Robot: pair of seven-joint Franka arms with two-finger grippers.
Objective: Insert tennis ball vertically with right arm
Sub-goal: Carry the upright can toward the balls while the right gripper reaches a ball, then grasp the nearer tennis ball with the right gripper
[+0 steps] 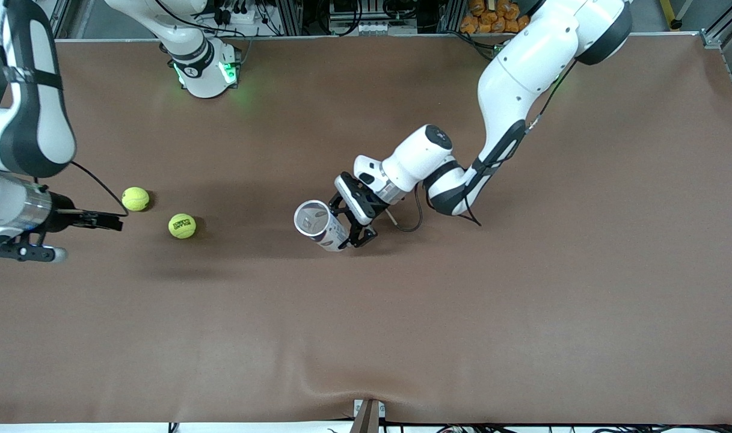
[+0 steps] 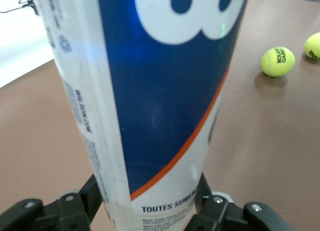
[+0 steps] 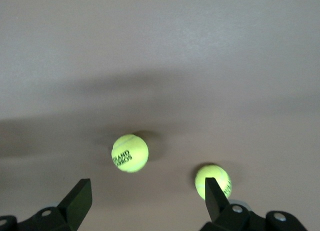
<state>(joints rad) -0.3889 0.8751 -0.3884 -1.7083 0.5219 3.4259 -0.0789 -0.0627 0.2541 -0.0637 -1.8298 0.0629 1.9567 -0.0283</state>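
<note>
Can (image 1: pixel 320 224): frame centre, tilted, clenched in left gripper (image 1: pixel 358 224).
Right gripper (image 1: pixel 71 231): released, frame's left edge.
Advice: centre over one tennis ball (image 1: pixel 182 226) before descending.

We see a brown table (image 1: pixel 462 337) spreading beneath both pairs of jaws. A heap of orange things (image 1: pixel 492 18) sits off its edge by the bases, and a small metal bracket (image 1: pixel 369 414) sits at its camera-side edge, both well apart from either jaws.

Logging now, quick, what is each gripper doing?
Left gripper: shut on the tennis ball can.
Right gripper: open, empty, over the table.
</note>
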